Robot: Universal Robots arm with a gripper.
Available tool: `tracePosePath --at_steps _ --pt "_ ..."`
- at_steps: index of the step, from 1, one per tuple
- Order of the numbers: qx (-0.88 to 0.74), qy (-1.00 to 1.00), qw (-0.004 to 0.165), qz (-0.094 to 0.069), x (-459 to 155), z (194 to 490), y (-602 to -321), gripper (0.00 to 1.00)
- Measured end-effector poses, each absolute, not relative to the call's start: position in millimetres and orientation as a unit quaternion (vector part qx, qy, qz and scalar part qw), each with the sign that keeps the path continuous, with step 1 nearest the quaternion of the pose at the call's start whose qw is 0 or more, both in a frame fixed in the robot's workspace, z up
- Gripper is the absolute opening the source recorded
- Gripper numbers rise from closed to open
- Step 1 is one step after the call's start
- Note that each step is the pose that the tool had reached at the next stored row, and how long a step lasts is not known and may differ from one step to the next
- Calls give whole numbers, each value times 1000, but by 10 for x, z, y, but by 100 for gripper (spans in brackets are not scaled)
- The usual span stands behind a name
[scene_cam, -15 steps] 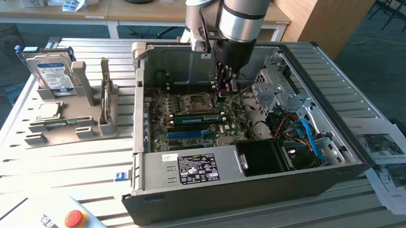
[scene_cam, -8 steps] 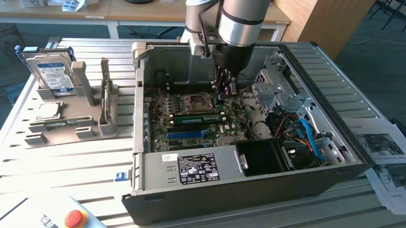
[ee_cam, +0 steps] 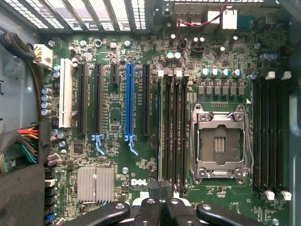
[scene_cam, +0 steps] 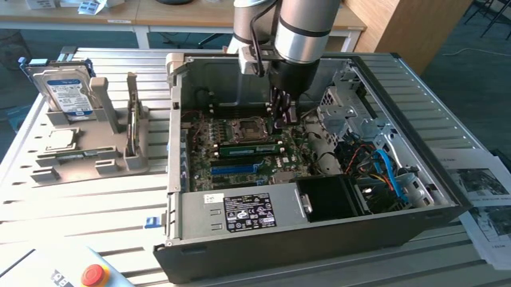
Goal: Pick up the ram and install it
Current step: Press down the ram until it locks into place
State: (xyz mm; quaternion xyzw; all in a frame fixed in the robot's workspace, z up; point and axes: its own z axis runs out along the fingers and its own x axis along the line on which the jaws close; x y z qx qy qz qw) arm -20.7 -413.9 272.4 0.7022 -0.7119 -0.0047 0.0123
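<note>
Ram (scene_cam: pixel 248 149) apparently seated beside the CPU socket (ee_cam: pixel 218 143), install step seemingly ending, gripper (ee_cam: pixel 160 200) low over motherboard (ee_cam: pixel 117 117), fingers shut on nothing.

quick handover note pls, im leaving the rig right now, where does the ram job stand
Gripper: low inside the open computer case, just over the motherboard, beside the CPU socket.
Ram: a green stick lying along the memory slots next to the socket, with the gripper at one end of it.
Done: the ram is picked up and brought to the slots.
Left: I cannot tell whether it is pressed fully home, so treat the install as unconfirmed.
The hard drive stands in the holder outside the case.
</note>
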Motion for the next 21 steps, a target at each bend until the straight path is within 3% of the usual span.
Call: tracePosePath --at_steps 21 --pt "702 -712 12 -5 -83 2647 -4138 10"
